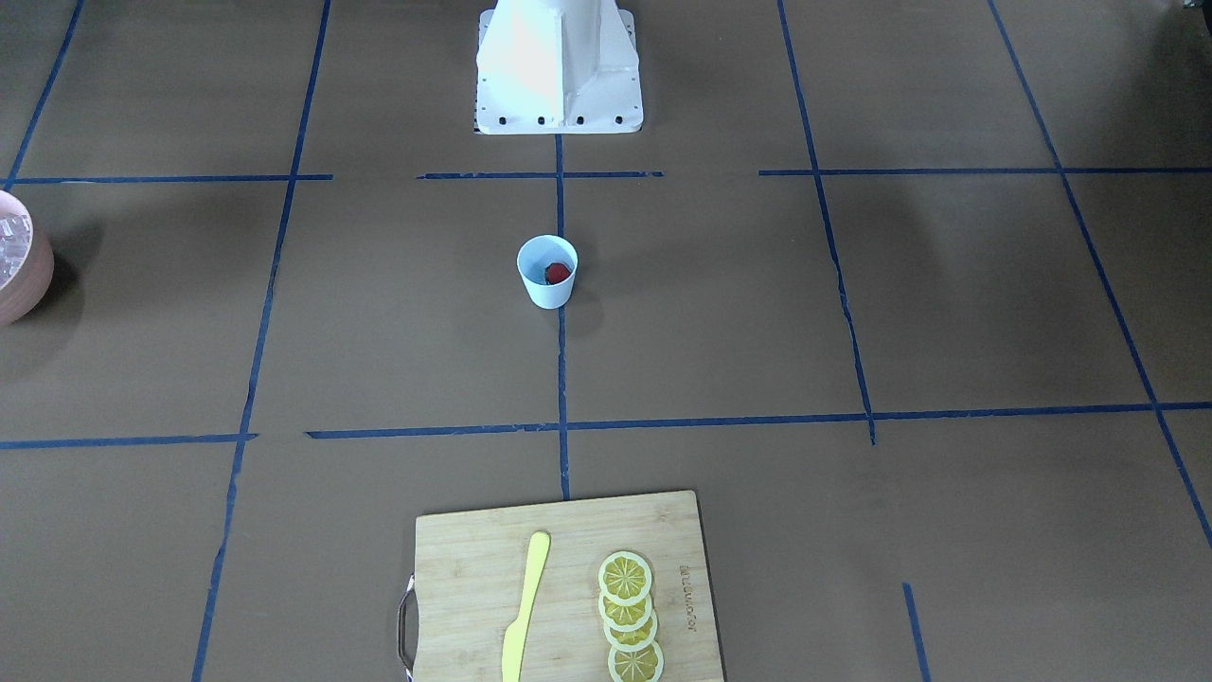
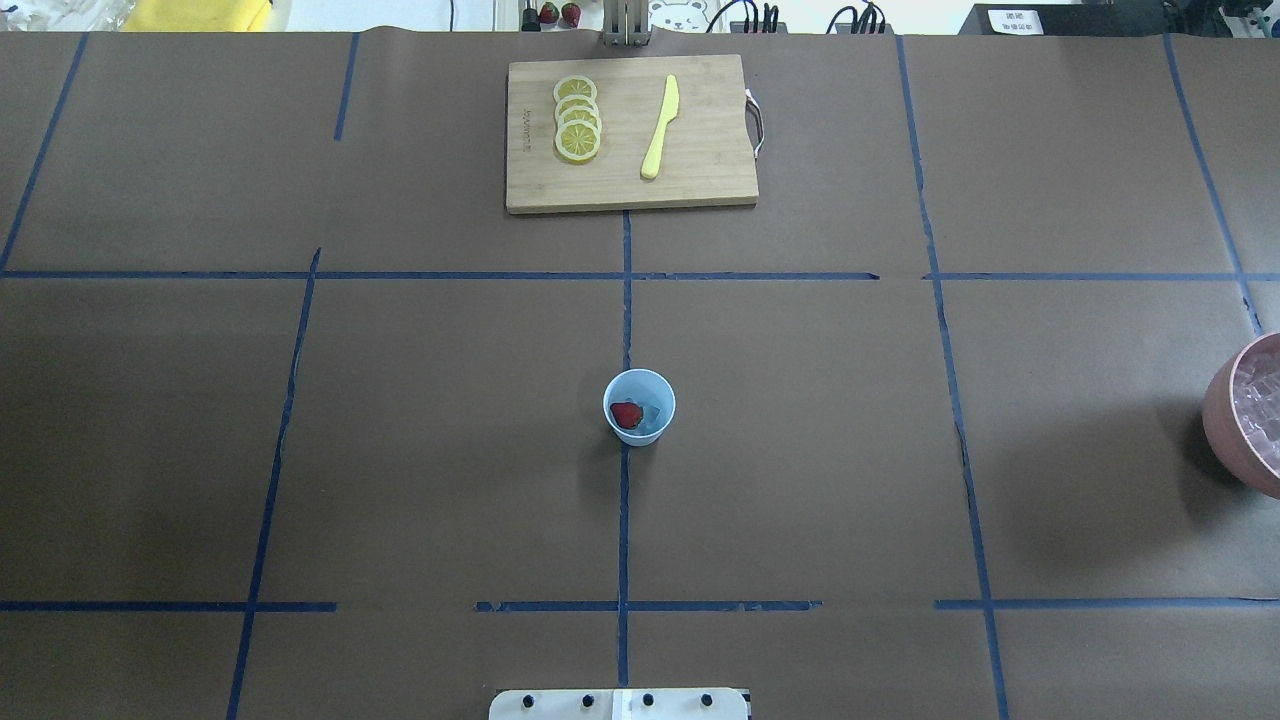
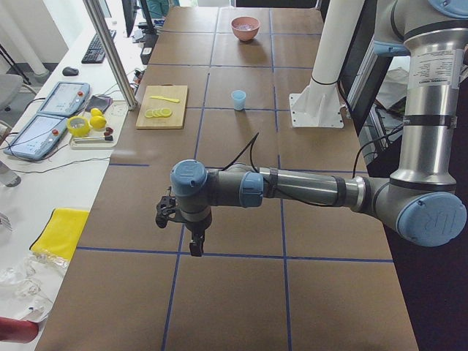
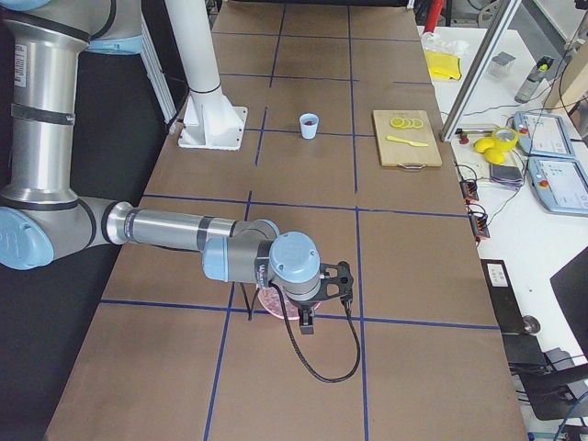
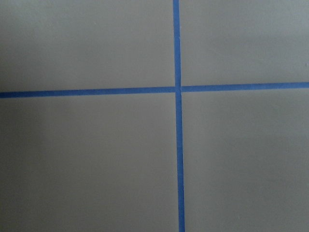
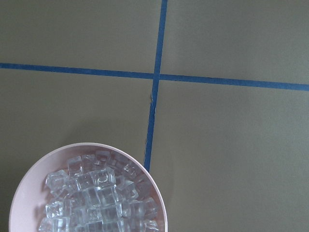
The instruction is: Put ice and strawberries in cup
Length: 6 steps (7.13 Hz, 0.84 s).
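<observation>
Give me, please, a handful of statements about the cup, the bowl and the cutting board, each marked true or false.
1. The strawberry lies inside the cup. True.
2. The lemon slices sit in the bowl. False: they lie in an overlapping row on the cutting board, and the bowl holds ice.
3. The knife lies on the cutting board beside the lemon slices. True.
4. The cup lies on its side. False: it stands upright, rim up.
</observation>
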Motion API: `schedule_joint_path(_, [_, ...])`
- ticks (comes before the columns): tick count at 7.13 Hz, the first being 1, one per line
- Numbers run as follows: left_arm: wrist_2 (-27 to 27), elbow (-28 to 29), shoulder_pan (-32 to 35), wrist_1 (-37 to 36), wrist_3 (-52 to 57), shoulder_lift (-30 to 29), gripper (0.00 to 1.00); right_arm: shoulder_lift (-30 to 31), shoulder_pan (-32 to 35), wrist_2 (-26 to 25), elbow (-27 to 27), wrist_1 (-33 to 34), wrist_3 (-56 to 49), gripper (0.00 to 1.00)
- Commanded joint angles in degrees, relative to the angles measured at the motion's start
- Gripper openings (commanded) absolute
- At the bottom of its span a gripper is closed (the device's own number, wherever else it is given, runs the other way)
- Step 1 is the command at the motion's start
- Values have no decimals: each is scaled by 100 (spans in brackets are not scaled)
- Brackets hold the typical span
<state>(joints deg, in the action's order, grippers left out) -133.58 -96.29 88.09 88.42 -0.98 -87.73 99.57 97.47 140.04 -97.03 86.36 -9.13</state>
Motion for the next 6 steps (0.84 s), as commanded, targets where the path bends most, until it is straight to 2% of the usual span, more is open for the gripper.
schedule_joint_path(1, [-10, 23, -55, 176, -8, 89, 100, -8, 0, -3, 26, 3, 8, 100])
schedule_joint_path(6, [-19, 41, -55, 141, 212, 89, 100, -35, -9, -21, -18, -6, 61, 100])
